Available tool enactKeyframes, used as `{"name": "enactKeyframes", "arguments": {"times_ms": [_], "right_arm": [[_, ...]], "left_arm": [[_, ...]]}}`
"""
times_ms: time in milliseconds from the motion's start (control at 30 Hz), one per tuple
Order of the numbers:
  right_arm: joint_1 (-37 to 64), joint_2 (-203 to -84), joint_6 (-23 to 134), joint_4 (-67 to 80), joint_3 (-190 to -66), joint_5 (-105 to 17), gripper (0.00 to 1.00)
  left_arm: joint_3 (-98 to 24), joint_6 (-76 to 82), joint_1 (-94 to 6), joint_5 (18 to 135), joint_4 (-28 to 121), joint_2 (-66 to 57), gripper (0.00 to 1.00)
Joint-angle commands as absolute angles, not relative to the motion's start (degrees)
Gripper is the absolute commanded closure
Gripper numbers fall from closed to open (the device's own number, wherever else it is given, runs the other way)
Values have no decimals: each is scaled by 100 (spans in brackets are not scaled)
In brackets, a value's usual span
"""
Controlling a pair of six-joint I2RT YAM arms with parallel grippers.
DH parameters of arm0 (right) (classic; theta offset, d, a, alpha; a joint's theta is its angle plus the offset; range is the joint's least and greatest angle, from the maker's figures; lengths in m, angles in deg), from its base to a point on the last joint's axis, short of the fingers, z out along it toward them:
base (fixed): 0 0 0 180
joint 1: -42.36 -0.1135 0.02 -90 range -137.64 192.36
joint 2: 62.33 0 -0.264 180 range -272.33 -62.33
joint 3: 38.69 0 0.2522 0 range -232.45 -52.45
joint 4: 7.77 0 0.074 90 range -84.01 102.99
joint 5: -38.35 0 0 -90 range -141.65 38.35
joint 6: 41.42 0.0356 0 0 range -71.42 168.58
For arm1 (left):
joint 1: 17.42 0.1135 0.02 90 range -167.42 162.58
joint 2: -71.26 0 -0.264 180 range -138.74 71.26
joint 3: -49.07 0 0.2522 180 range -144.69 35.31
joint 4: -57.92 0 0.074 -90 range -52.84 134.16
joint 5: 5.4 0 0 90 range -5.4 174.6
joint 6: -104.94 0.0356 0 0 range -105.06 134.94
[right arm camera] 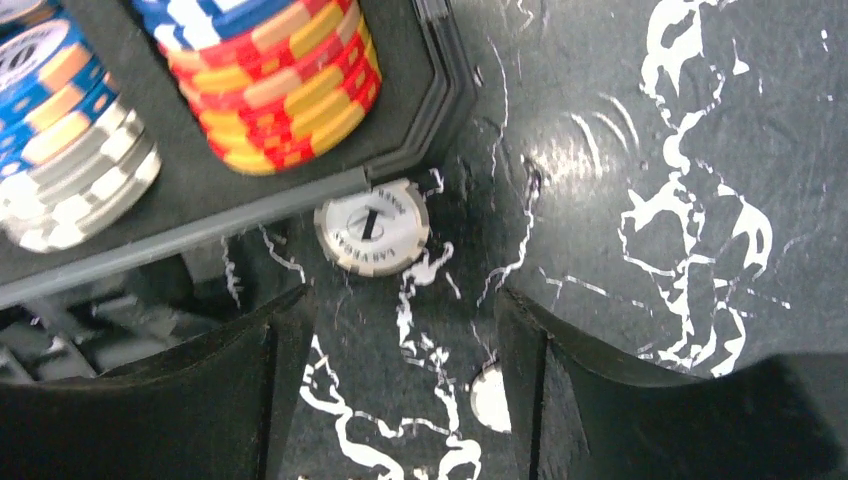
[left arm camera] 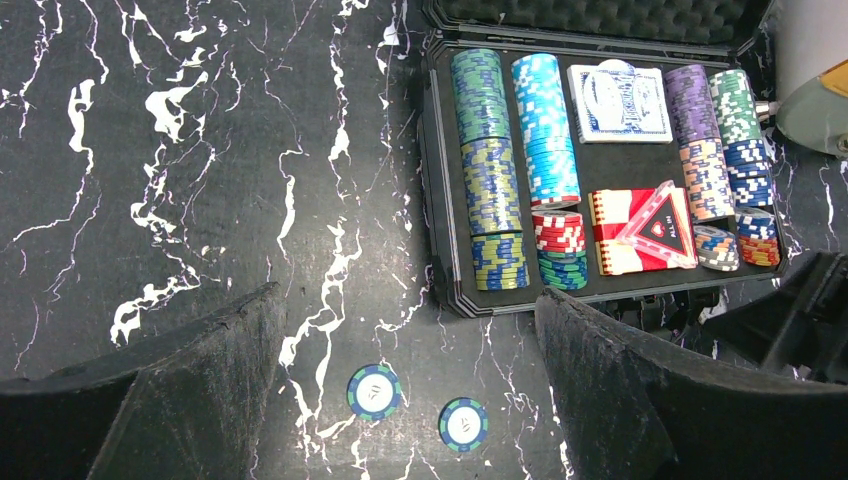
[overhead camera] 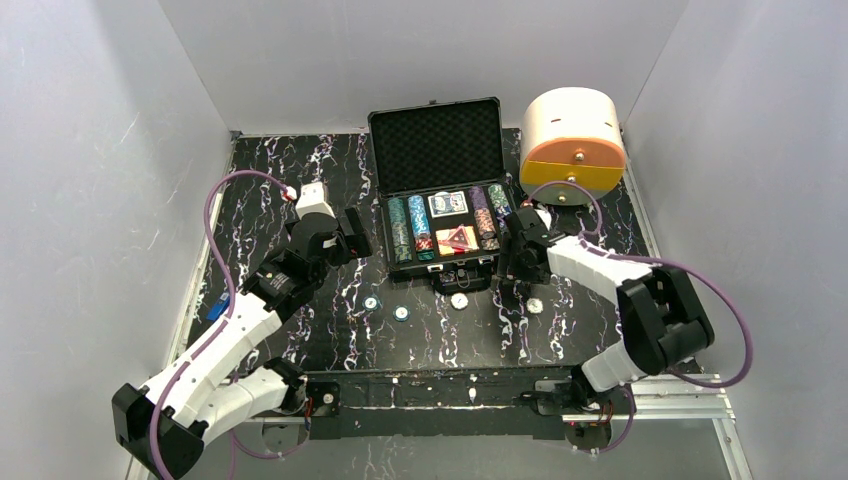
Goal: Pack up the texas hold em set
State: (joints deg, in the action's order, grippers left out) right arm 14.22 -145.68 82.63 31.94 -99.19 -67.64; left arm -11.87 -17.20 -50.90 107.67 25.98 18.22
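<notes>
The black briefcase (overhead camera: pixel 436 140) lies open at the back centre, with rows of coloured poker chips (left arm camera: pixel 492 170), a blue card deck (left arm camera: pixel 620 103) and a red triangle (left arm camera: pixel 662 224) on a red deck. My left gripper (left arm camera: pixel 410 400) is open and empty above two loose blue-green chips (left arm camera: pixel 374 390), left of the case front; in the top view it (overhead camera: pixel 353 235) is beside the case. My right gripper (right arm camera: pixel 400 390) is open and empty at the case's front right corner (overhead camera: pixel 508 278), over a grey "1" chip (right arm camera: pixel 372 226). A white round button (right arm camera: pixel 490 398) is half hidden by its right finger.
A white-and-orange cylindrical box (overhead camera: pixel 573 140) stands right of the case. One more pale round piece lies on the black marbled table (overhead camera: pixel 300 170) in front of the case. A small blue tool (overhead camera: pixel 214 310) lies at the left edge. White walls surround the table.
</notes>
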Motion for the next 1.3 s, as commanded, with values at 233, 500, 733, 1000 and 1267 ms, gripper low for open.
{"name": "enactKeyframes", "arguments": {"times_ms": [233,500,733,1000,1267], "right_arm": [[1414,-15449,8004,2307,-10196,-7013,41],[1413,-15489,8185,2896,-10152,-7008,59],[1409,-14941,8220,3679,-10239,-6672,64],[1341,-14508,8190,3998,-10181,-6106,64],[1351,-14766,8030,3538,-10364,-6849,33]], "left_arm": [[-1186,-1671,-5064,10886,2617,1853,8],[-1181,-1652,-5065,10922,2614,1823,8],[-1140,-1677,-5062,10935,2612,1831,8],[-1092,-1701,-5065,10956,2635,1828,8],[-1143,-1683,-5065,10914,2683,1743,8]]}}
